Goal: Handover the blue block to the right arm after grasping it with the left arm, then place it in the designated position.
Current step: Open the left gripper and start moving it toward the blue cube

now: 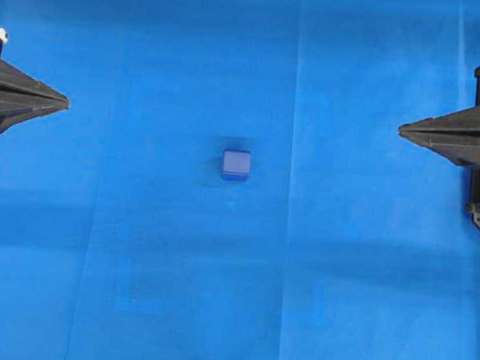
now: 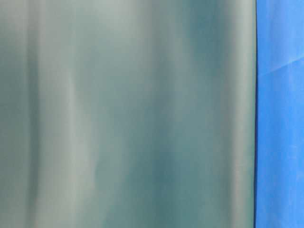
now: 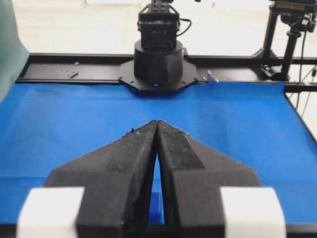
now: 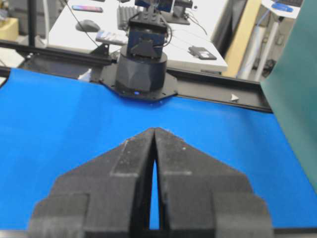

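At nine o'clock in the overhead view the left tool (image 1: 64,102) sits at the edge of the blue cloth (image 1: 136,247) that covers the desk. Its two pointed fingers are clenched tip to tip on nothing, and its own wrist view confirms the tips meet, with white pieces at the finger bases.

The blue block (image 1: 236,164) lies at the centre of the overhead view, flat on the cloth, well apart from both tools and untouched. A sliver of it shows low in the left wrist view, in the slit between the closed fingers.

At three o'clock the right tool (image 1: 402,130) mirrors the first: clenched, tips together, empty, pointing inward toward the block.

The table-level view is almost filled by a grey-green sheet (image 2: 128,114) and shows nothing of the block.

By my reading no step has started; the first grasp is still to come. The next move calls for the left tool to release its fingers, travel toward the centre and lower around the block, while the right arm waits for the handover.
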Tool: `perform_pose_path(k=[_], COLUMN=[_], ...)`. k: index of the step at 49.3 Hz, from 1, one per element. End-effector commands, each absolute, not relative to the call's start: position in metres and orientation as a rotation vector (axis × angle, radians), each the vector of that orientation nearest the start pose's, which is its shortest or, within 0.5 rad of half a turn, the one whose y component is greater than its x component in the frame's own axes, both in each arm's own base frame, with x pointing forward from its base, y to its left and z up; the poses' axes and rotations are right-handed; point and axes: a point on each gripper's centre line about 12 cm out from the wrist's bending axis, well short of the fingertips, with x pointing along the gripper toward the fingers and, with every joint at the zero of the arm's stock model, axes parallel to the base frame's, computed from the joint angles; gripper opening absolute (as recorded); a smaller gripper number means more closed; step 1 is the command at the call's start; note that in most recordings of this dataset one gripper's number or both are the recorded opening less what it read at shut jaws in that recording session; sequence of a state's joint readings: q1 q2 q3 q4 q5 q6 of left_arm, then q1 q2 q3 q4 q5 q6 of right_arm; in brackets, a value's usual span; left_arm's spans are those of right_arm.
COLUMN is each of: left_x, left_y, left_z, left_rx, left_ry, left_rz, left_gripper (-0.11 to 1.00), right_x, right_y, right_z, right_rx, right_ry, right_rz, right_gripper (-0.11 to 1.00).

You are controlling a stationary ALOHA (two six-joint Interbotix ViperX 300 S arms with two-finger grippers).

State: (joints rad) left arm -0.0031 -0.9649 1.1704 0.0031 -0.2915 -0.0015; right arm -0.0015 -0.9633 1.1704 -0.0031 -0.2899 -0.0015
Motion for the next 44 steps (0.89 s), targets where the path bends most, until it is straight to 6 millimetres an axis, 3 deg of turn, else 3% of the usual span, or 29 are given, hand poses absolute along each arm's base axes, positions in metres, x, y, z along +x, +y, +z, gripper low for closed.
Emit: perform_pose_path(k=[1, 34, 38, 44], left_x=[0.2005, 0.2002, 0.2004, 0.2008], left_y=[-0.0016, -0.0001, -0.0001, -0.0002], left_z=[0.2989, 0.2992, 0.2993, 0.298], left_rx=[-0.01, -0.003, -0.003, 0.001], left_ry=[-0.086, -0.083, -0.084, -0.08], left_rz=[-0.009, -0.001, -0.001, -0.001], left_gripper=[0.0, 0.01, 0.17, 0.54], right_x=[0.2012, 0.2038, 0.2042, 0.2043], right_y=[-0.0007, -0.006, -0.0061, -0.0061], right_z=[0.3022, 0.3078, 0.3079, 0.309], right_rx=[0.003, 0.013, 0.02, 0.042], right_ry=[-0.101, -0.066, -0.065, -0.067], right_rz=[-0.003, -0.029, -0.029, -0.029], right_gripper=[0.0, -0.01, 0.09, 0.39])
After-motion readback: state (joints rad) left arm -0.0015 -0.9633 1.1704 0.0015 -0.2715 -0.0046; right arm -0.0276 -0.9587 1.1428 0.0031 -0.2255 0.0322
